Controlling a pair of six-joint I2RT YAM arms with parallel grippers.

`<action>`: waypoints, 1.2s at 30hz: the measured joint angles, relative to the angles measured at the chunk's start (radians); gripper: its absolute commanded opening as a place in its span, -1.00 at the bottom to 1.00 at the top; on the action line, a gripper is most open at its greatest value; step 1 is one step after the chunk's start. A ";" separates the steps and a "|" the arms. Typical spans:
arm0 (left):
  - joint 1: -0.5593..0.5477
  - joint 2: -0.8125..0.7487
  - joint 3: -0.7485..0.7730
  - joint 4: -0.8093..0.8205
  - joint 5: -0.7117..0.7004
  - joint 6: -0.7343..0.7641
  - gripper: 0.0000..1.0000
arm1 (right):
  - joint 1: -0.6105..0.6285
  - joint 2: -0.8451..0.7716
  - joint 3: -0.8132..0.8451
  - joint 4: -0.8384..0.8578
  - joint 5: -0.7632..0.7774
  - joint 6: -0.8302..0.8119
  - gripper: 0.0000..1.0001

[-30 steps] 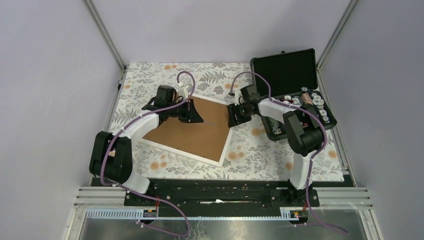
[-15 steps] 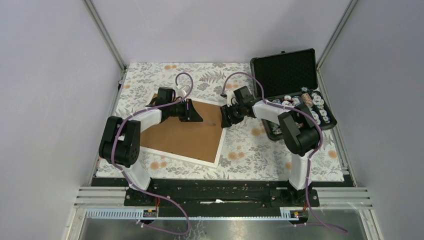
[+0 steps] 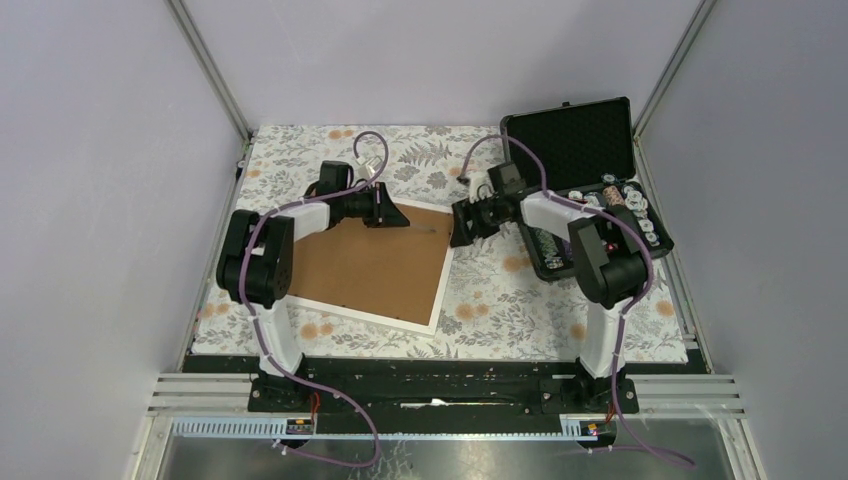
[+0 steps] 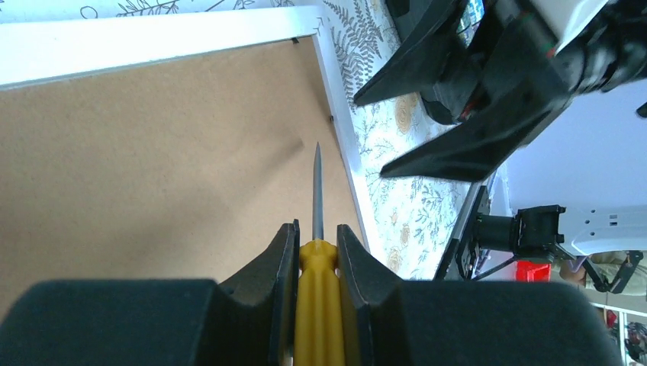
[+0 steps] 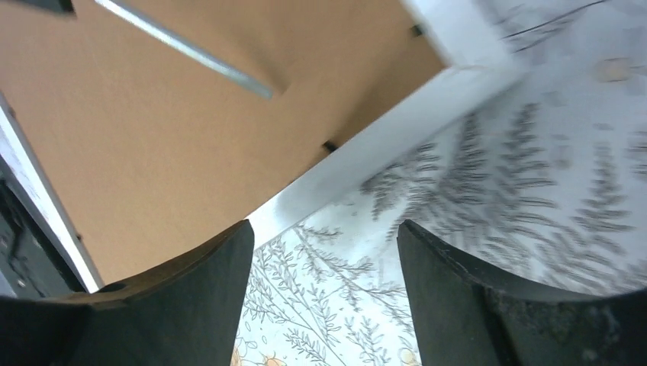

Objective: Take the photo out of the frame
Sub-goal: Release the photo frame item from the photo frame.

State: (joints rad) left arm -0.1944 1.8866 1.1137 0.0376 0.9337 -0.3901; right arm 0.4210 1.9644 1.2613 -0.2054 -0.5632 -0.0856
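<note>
Your left gripper [image 4: 315,229] has its fingers [image 4: 278,259] clamped on the yellow handle of a screwdriver [image 4: 317,267]. The steel shaft points out over the brown back of the frame [image 3: 370,265], toward its right-hand white edge. The tip sits close above the board and casts a soft shadow beside it. Whether it touches, you cannot tell from the wrist view.

Your right gripper [image 5: 324,236] has its fingers [image 5: 206,290] spread apart with nothing between them. It hangs over that same white edge, near the far right corner, partly over the board and partly over the floral cloth [image 5: 534,191]. A small dark clip [image 5: 329,145] shows where the board meets the edge, right ahead of the open jaws. It looks like a retaining tab, though it is too small to be sure.

The frame lies back up on the cloth, turned at an angle, between the two arms. The photo is out of sight, with only fibreboard and white edging showing. From above, the left arm covers the far left corner of the frame. The black case [image 3: 570,140] stands open to the right, and the small things in it are too tiny to name.
</note>
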 measured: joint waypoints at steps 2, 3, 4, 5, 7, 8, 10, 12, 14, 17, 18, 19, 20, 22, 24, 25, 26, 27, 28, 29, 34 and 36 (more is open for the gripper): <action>0.000 0.030 0.021 0.002 0.006 0.000 -1.00 | -0.032 0.000 0.021 0.003 -0.010 0.042 0.45; 0.000 0.046 0.032 0.002 0.011 -0.002 -1.00 | -0.049 0.001 0.034 0.010 -0.013 0.068 0.44; 0.000 0.059 0.040 0.002 0.014 -0.003 -1.00 | -0.061 0.002 0.047 0.018 -0.015 0.093 0.44; 0.000 0.072 0.048 0.002 0.020 -0.004 -1.00 | -0.068 0.004 0.054 0.030 -0.015 0.113 0.44; 0.000 0.091 0.061 0.002 0.035 -0.009 -1.00 | -0.070 0.016 0.066 0.051 -0.015 0.153 0.42; 0.000 0.099 0.069 0.002 0.043 -0.012 -1.00 | -0.068 0.024 0.068 0.063 -0.015 0.168 0.41; 0.000 0.113 0.084 0.001 0.051 -0.015 -1.00 | -0.064 0.048 0.071 0.077 -0.014 0.196 0.38; 0.000 0.133 0.105 -0.002 0.062 -0.019 -1.00 | -0.062 0.078 0.074 0.084 -0.014 0.216 0.34; 0.000 0.158 0.129 -0.004 0.078 -0.026 -1.00 | -0.062 0.106 0.079 0.089 -0.019 0.234 0.29; -0.001 0.179 0.148 -0.006 0.099 -0.031 -1.00 | -0.062 0.114 0.092 0.092 -0.002 0.241 0.24; -0.002 0.184 0.151 -0.006 0.104 -0.034 -1.00 | -0.062 0.117 0.094 0.093 0.002 0.244 0.24; -0.002 0.189 0.154 -0.008 0.109 -0.037 -1.00 | -0.062 0.118 0.095 0.095 0.003 0.247 0.24; -0.002 0.195 0.159 -0.008 0.115 -0.041 -1.00 | -0.062 0.119 0.095 0.096 0.005 0.249 0.24; -0.002 0.204 0.166 -0.006 0.123 -0.047 -1.00 | -0.062 0.123 0.096 0.106 0.004 0.258 0.22; -0.002 0.211 0.171 -0.006 0.130 -0.052 -1.00 | -0.062 0.130 0.101 0.117 0.003 0.268 0.18; -0.002 0.213 0.172 -0.006 0.132 -0.053 -1.00 | -0.062 0.133 0.104 0.122 0.003 0.273 0.15; -0.002 0.215 0.174 -0.006 0.133 -0.054 -1.00 | -0.062 0.137 0.106 0.126 0.003 0.275 0.12; -0.003 0.217 0.176 -0.007 0.134 -0.054 -1.00 | -0.062 0.140 0.108 0.130 0.003 0.278 0.10; -0.004 0.218 0.176 -0.007 0.135 -0.055 -1.00 | -0.062 0.144 0.111 0.134 0.002 0.282 0.08; -0.005 0.219 0.177 -0.006 0.137 -0.055 -1.00 | -0.062 0.147 0.113 0.139 0.002 0.285 0.05; -0.010 0.236 0.195 -0.014 0.152 -0.055 -1.00 | -0.063 0.150 0.113 0.142 0.006 0.287 -0.06; -0.012 0.241 0.196 -0.015 0.159 -0.056 -1.00 | -0.064 0.152 0.113 0.142 0.006 0.292 -0.07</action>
State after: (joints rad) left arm -0.2062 2.1273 1.3094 0.0227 1.0931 -0.4458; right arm 0.3569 2.1162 1.3739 -0.0635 -0.5571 0.2066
